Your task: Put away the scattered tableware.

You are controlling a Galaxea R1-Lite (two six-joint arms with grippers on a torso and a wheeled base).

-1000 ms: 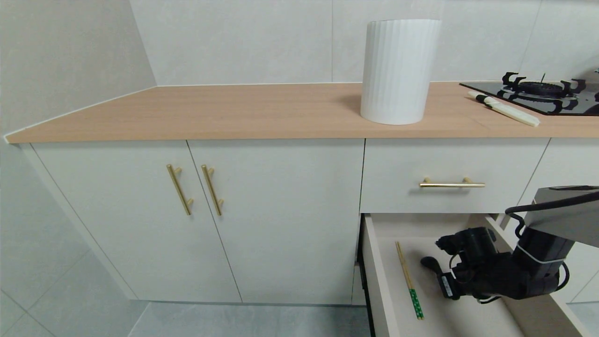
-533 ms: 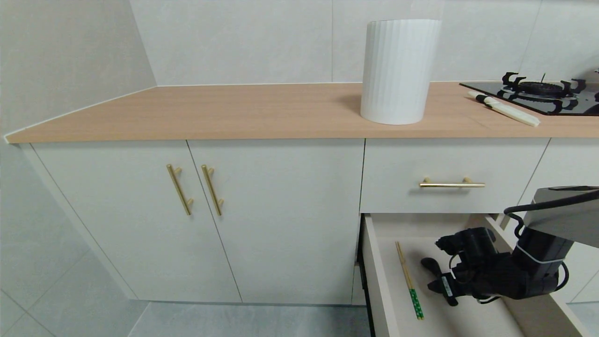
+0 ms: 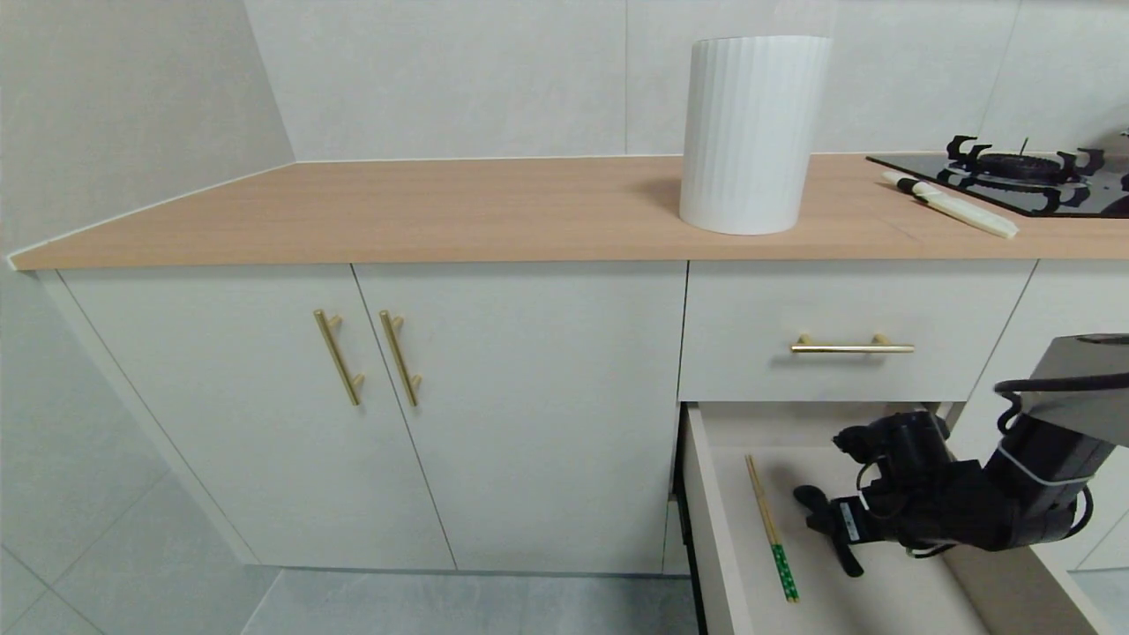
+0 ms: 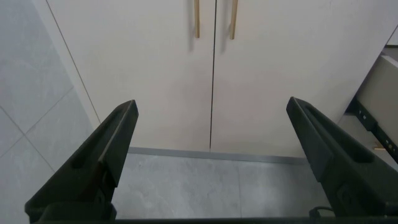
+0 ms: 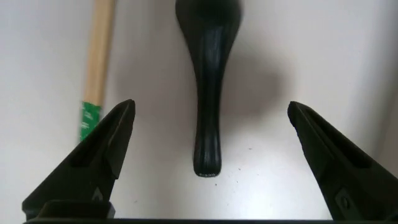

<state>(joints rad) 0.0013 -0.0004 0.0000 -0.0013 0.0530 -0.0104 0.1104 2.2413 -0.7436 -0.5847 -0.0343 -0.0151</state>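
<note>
Logging right end effector (image 5: 209, 107) hanging low inside the open drawer (image 3: 710, 516), at the near right of the cabinet run, pointing down at the drawer floor. Marking its fingers (image 5: 106, 152) as spread wide, gripping nothing. Seeing black spoon (image 5: 208, 56) lying flat on the drawer floor between those two fingers, apart from both, bowl end pointing far, handle end pointing near. Seeing pair of wooden chopsticks (image 3: 770, 529) with green-patterned ends lying left of the spoon, close to the drawer's left wall, roughly parallel to the spoon, green ends near. Marking chopsticks and spoon as apart.

Logging left end effector (image 4: 210, 106) facing the closed cabinet doors (image 4: 155, 62) and the grey tiled floor (image 4: 186, 186), spread wide, holding nothing.

Noting closed drawer (image 3: 847, 304) with a gold bar handle sitting directly above the open one. Noting wooden tabletop (image 3: 397, 212) carrying a tall white ribbed container (image 3: 750, 132), standing upright above the closed drawer's left part. Noting cream-coloured utensil (image 3: 957, 207) with a dark band lying on the tabletop right of the container, well apart from it, running along the near-left edge of the black gas hob (image 3: 1014, 181). Not managing to tell whether touching the hob or just beside it. Noting two vertical gold handles (image 3: 399, 357) sitting side by side on the cabinet doors, left of the drawers.
</note>
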